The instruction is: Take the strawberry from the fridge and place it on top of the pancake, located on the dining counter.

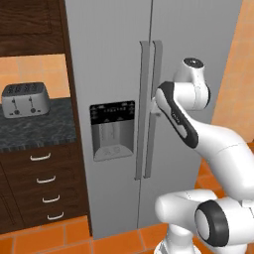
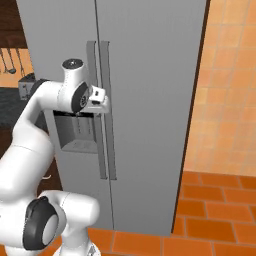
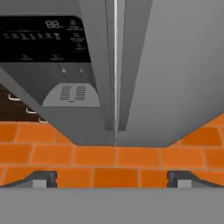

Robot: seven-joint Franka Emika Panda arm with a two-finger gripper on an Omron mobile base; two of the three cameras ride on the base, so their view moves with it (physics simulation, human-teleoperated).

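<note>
Gripper: the gripper [image 3: 112, 178] stood spread wide, holding nothing, its fingertips [image 3: 43, 178] well apart and pointing mostly down, tilted a little toward the fridge.
Position: in the right base view the gripper sat just beside the two vertical handles [image 2: 102, 110], near their upper part; I could not tell whether it touched them.
Fridge: the fridge [image 1: 198, 44] had both doors shut, the seam between them running straight down.
Strawberry: judged to be inside the fridge, hidden behind the shut doors.
Risk: the open fingers could straddle both handles or slip off one, because the handles stand close together; the wrong door might then be pulled.
Dispenser: the black-panelled water dispenser [image 1: 112, 130] sat on the left door.
Room: orange floor tiles [image 2: 215, 200], a dark counter [image 1: 37, 129] with a toaster [image 1: 25, 99], and drawers [image 1: 44, 183] beneath.
</note>
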